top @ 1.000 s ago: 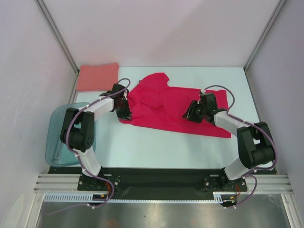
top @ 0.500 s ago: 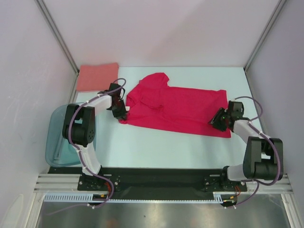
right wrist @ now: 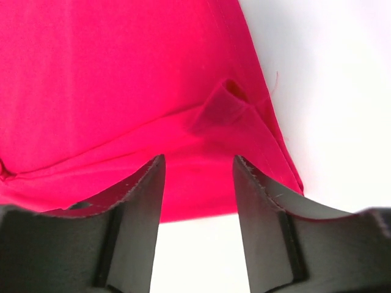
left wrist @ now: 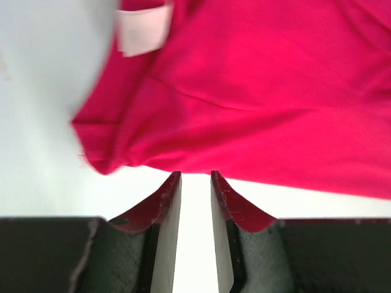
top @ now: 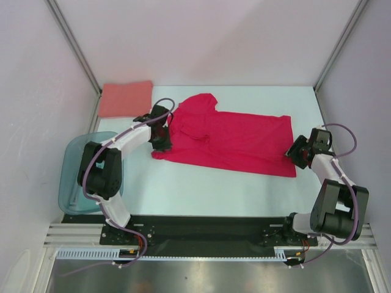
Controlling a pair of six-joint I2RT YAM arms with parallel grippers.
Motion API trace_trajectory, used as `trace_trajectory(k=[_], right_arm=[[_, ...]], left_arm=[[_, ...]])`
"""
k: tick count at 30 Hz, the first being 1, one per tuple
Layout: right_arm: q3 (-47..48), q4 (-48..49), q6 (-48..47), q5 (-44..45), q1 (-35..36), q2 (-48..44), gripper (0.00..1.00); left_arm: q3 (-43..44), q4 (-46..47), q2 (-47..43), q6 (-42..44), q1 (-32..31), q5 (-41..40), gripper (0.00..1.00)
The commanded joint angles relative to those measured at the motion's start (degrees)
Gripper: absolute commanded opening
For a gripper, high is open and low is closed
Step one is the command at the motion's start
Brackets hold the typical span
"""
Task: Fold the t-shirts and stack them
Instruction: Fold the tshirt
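Observation:
The crimson-red t-shirt (top: 235, 137) lies spread flat across the middle of the table. The salmon-pink t-shirt (top: 125, 98) lies folded at the back left corner. My left gripper (top: 162, 135) is at the red shirt's left edge. In the left wrist view the left gripper (left wrist: 195, 178) stands open by a narrow gap with only bare table between the fingers, the shirt's hem (left wrist: 256, 134) just past the tips. My right gripper (top: 294, 149) is at the shirt's right edge. In the right wrist view the right gripper (right wrist: 198, 163) is open over the hem, a small cloth fold (right wrist: 221, 108) ahead.
A translucent teal tub (top: 72, 177) sits at the left edge beside the left arm. A white label (left wrist: 144, 27) shows at the shirt's edge. Grey walls and metal posts (top: 76, 46) enclose the table on three sides.
The right gripper travelled from the shirt's middle to its right edge, then opened. The left gripper stayed at the left edge and opened off the cloth.

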Motion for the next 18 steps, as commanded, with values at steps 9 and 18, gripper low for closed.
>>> trace_trajectory(k=[9,18], right_arm=[[4.43,2.98,4.89,0.69,-0.20,7.26,0.51],[4.34,3.68,11.32,5.35,-0.12,9.47,0.43]], left_arm=[[2.04,2.14,2.39,-0.28,1.29,4.21,0.29],[-0.25,3.55,3.45,0.15,5.95,6.41,0.29]])
